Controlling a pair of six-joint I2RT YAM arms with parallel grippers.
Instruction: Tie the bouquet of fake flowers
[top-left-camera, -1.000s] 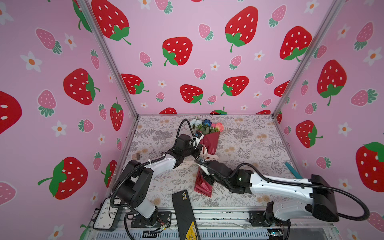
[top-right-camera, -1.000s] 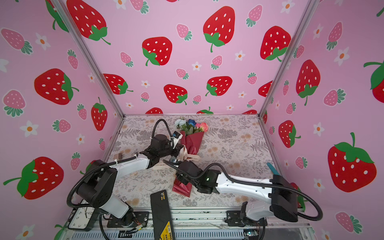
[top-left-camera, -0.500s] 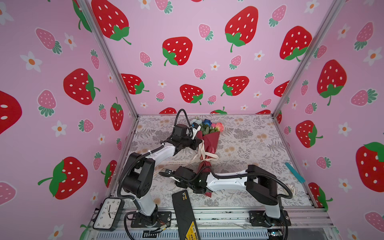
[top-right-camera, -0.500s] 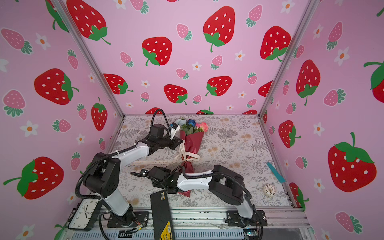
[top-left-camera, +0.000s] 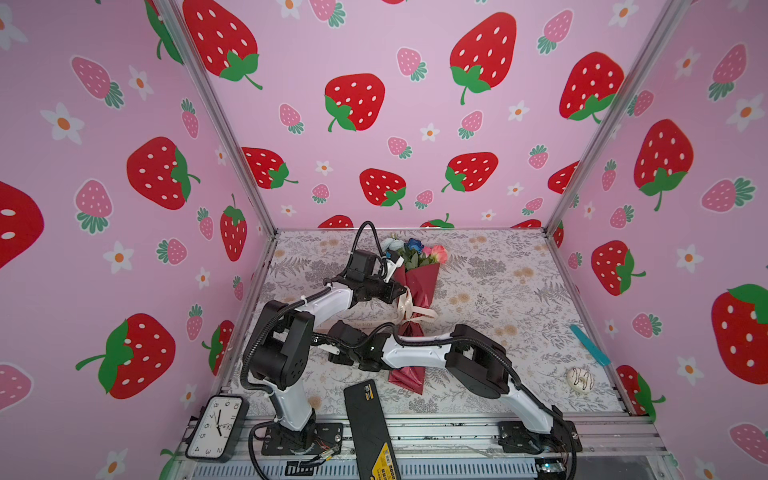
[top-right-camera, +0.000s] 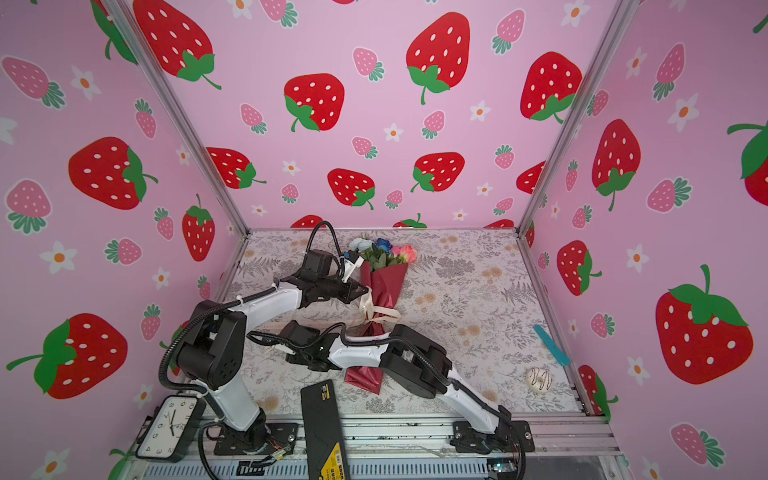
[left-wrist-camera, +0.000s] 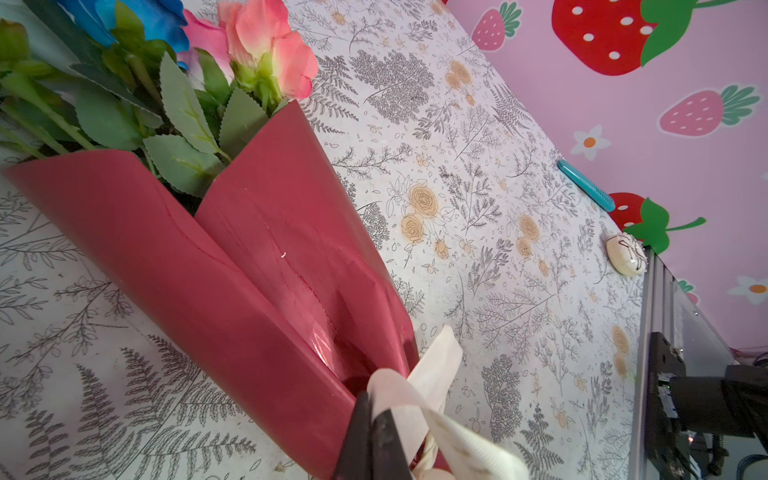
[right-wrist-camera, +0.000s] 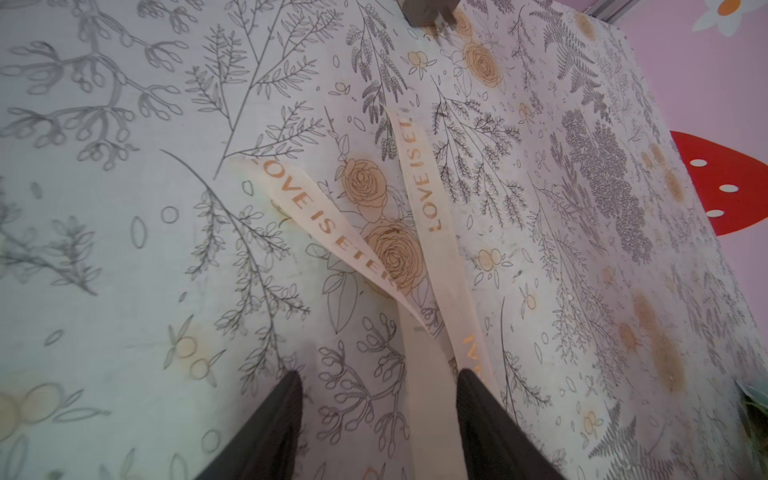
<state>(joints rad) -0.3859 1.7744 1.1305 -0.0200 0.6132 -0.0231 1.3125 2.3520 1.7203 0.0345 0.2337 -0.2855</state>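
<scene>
The bouquet of fake flowers (top-left-camera: 420, 282) (top-right-camera: 385, 286) lies on the floral table, blooms toward the back wall, wrapped in dark red paper (left-wrist-camera: 249, 257). A cream lettered ribbon (top-left-camera: 411, 311) (top-right-camera: 376, 311) goes round its narrow neck. My left gripper (top-left-camera: 400, 291) (top-right-camera: 365, 291) (left-wrist-camera: 370, 411) is shut on a loop of that ribbon (left-wrist-camera: 419, 386) beside the neck. My right gripper (top-left-camera: 323, 338) (top-right-camera: 277, 344) (right-wrist-camera: 380, 374) is open, low over the table left of the stems. Two ribbon tails (right-wrist-camera: 424, 191) lie ahead of it, and one strip runs between its fingers untouched.
A clock (top-left-camera: 216, 428) and a black flat device (top-left-camera: 370, 428) sit at the front rail. A teal tool (top-left-camera: 590, 345) and a white iced doughnut (top-left-camera: 581, 379) lie at the right side. My right forearm crosses over the bouquet's lower end.
My right gripper swung left from the bouquet's stem to the ribbon tails and opened wider. My left gripper, still shut on the ribbon, shifted slightly toward the back.
</scene>
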